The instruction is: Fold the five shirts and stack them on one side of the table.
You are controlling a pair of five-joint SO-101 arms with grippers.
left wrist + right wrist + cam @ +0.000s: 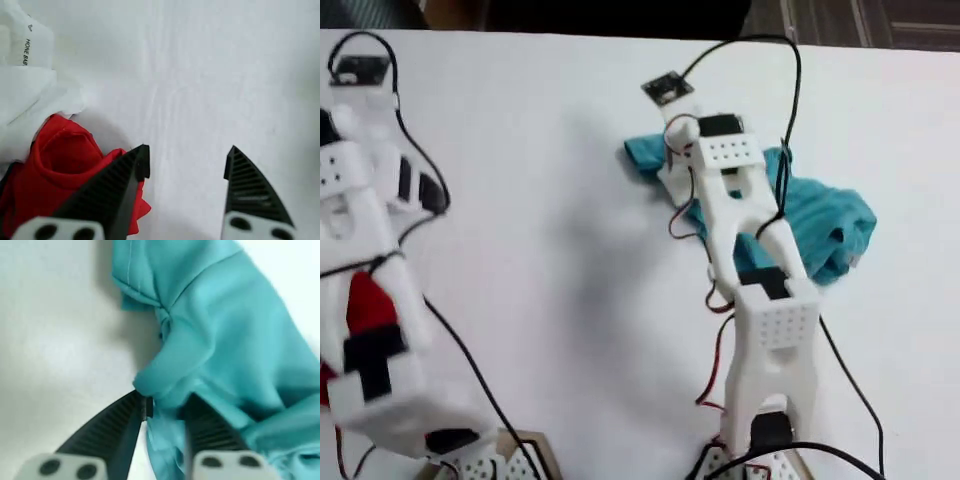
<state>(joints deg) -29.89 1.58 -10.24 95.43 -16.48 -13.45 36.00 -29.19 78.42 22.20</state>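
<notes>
A crumpled teal shirt [830, 220] lies on the white table [540, 150] at the right of the high view. My right gripper [167, 407] is shut on a bunched fold of the teal shirt [225, 330] near its left end, under the right arm [720, 190]. My left gripper [187, 162] hangs open over bare table. One of its fingers [125, 180] sits just beside a rumpled red shirt [60, 170]. That red shirt [365, 300] peeks out under the left arm [370, 370] at the table's left edge.
White cloth [25, 85] with a sewn label lies against the red shirt. Black and red cables [790, 100] trail along both arms and across the table. Between the arms is open table.
</notes>
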